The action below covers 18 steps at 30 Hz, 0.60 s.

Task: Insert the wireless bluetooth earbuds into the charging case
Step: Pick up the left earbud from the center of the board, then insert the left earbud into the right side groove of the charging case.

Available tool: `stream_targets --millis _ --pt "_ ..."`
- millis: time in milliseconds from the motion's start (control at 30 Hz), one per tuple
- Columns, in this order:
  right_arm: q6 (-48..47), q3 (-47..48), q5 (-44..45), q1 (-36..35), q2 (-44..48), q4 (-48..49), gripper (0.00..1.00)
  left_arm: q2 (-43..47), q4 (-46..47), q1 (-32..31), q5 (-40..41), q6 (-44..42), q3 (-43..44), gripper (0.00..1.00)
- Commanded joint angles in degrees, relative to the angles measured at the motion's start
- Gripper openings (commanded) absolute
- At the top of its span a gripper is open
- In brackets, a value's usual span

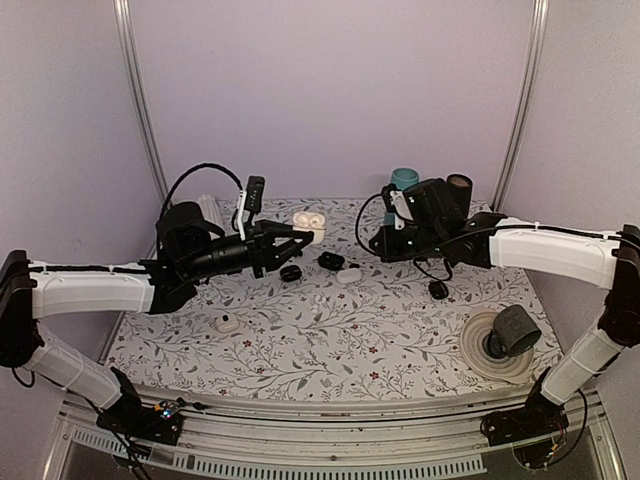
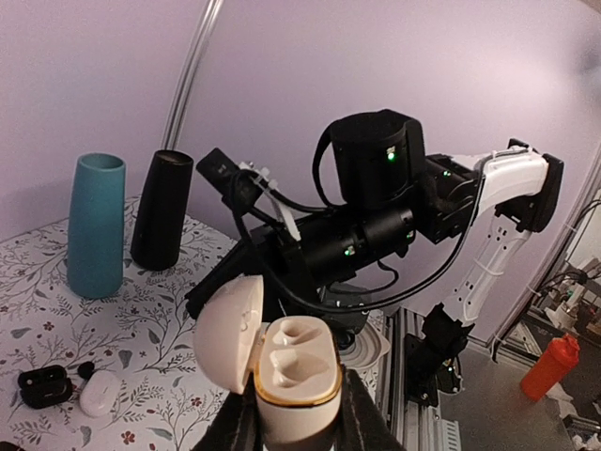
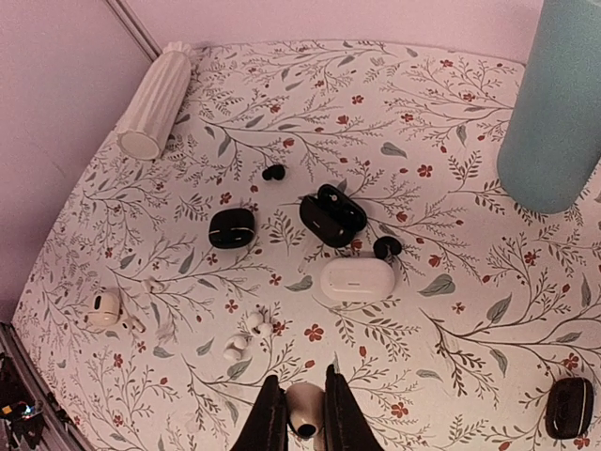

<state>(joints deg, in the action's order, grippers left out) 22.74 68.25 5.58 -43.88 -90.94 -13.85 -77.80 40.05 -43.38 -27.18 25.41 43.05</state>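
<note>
The charging case (image 2: 293, 376) is white and open, its lid (image 2: 228, 334) flipped to the left and both wells empty. My left gripper (image 2: 296, 425) is shut on its lower body and holds it above the table, also seen in the top view (image 1: 310, 223). My right gripper (image 3: 300, 415) is shut on a small white earbud (image 3: 302, 404) with a dark spot, held above the mat. In the top view the right gripper (image 1: 380, 243) hangs a little right of the case. Two more tiny white buds (image 3: 255, 325) (image 3: 232, 349) lie on the mat below it.
On the flowered mat lie a closed white case (image 3: 358, 279), an open black case (image 3: 331, 215), a closed black case (image 3: 231, 227), loose black buds (image 3: 273, 172) and a small white piece (image 1: 229, 323). A teal cup (image 1: 405, 178), a dark cup (image 1: 458, 185) and a ribbed white cylinder (image 3: 155, 103) stand behind.
</note>
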Motion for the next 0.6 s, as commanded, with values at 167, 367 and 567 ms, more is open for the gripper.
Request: stream_targets --millis 167,367,567 --pt "1.46 -4.39 -4.39 -1.18 10.70 9.66 0.04 -3.36 2.68 0.79 -2.28 0.52 -0.50 0.00" --pt "2.02 -5.86 -5.97 -2.65 14.56 13.91 0.04 -5.65 4.48 0.46 -3.42 0.85 -0.26 0.00" --pt "2.54 -6.74 -7.87 -4.79 16.88 18.53 0.04 -7.39 7.05 -0.62 -4.72 0.46 0.43 0.00"
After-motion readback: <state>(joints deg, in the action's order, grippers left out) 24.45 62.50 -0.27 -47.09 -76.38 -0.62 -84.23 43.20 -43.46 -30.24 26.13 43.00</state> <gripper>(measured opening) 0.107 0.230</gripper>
